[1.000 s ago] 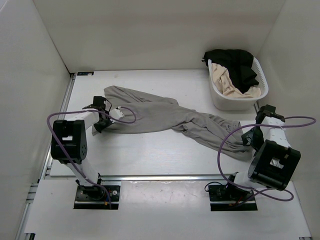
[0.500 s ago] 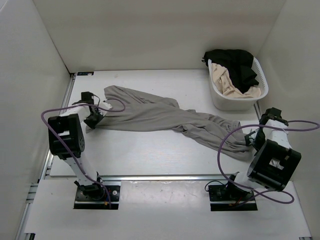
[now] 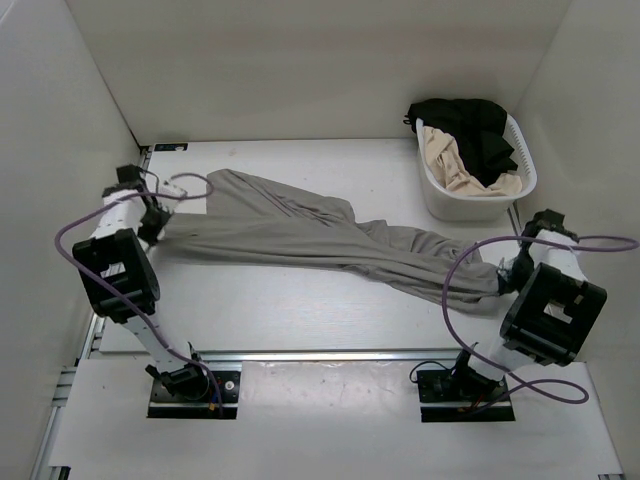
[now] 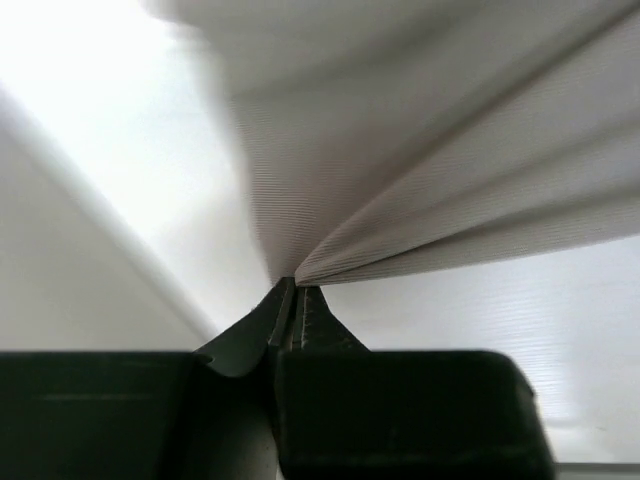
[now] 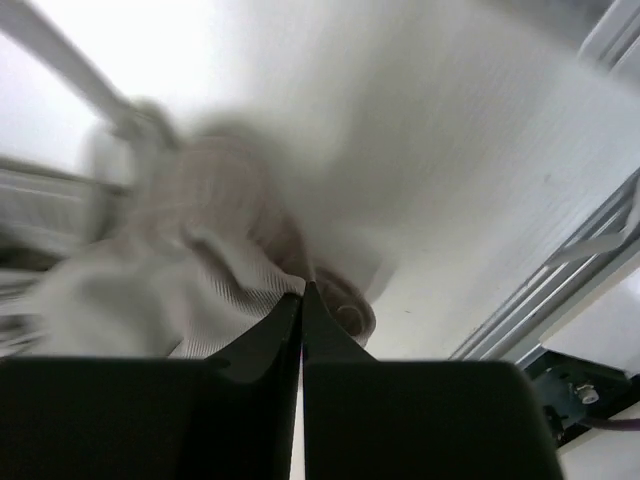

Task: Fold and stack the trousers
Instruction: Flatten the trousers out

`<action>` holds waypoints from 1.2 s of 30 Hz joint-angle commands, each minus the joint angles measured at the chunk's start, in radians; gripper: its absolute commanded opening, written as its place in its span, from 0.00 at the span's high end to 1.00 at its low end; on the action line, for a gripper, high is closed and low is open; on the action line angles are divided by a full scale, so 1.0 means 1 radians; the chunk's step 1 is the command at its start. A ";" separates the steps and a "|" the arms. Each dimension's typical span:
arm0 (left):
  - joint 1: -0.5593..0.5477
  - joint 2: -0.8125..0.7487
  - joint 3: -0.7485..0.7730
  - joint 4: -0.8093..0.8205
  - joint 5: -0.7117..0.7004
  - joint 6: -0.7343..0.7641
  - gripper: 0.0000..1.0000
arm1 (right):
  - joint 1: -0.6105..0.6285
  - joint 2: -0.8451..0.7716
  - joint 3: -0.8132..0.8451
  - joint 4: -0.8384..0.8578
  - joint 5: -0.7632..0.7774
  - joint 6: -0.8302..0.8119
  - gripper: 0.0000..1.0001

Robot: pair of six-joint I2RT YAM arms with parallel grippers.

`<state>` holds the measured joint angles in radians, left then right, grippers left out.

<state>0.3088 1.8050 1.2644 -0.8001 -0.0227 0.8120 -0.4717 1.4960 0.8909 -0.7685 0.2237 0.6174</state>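
Note:
The grey trousers [image 3: 300, 235] lie stretched in a long band across the table, from the far left to the right edge. My left gripper [image 3: 150, 213] is at their left end, close to the left wall. In the left wrist view it [image 4: 293, 285] is shut on a pinched fold of the grey cloth [image 4: 420, 170], which fans out taut from the tips. My right gripper [image 3: 508, 278] is at the leg end on the right. In the right wrist view it [image 5: 302, 290] is shut, with the bunched, blurred trouser hem [image 5: 200, 300] at its tips.
A white laundry basket [image 3: 440, 200] stands at the back right, holding black clothes [image 3: 470, 130] and a beige garment [image 3: 450, 165]. White walls enclose the table on three sides. A metal rail [image 5: 560, 290] runs along the table edge by the right gripper.
My left gripper has pulled the trousers' left end farther left and back toward the wall, drawing the cloth straighter. My right gripper has shut on the leg end.

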 commanded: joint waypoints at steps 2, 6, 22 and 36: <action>0.091 -0.026 0.340 -0.088 -0.020 -0.013 0.86 | -0.007 -0.065 0.265 -0.095 0.063 -0.039 1.00; 0.122 0.036 0.539 -0.151 -0.020 -0.013 0.86 | -0.007 -0.074 0.521 -0.169 0.023 -0.051 1.00; 0.239 0.007 0.486 -0.163 -0.013 0.056 0.86 | -0.016 -0.134 0.387 -0.163 -0.046 -0.061 1.00; 0.326 -0.147 0.017 -0.097 -0.008 0.177 0.86 | -0.119 -0.335 -0.101 -0.204 -0.112 0.067 1.00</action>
<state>0.6064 1.7367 1.3846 -0.9356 0.0051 0.9180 -0.5377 1.2201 0.8825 -0.9535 0.0978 0.6331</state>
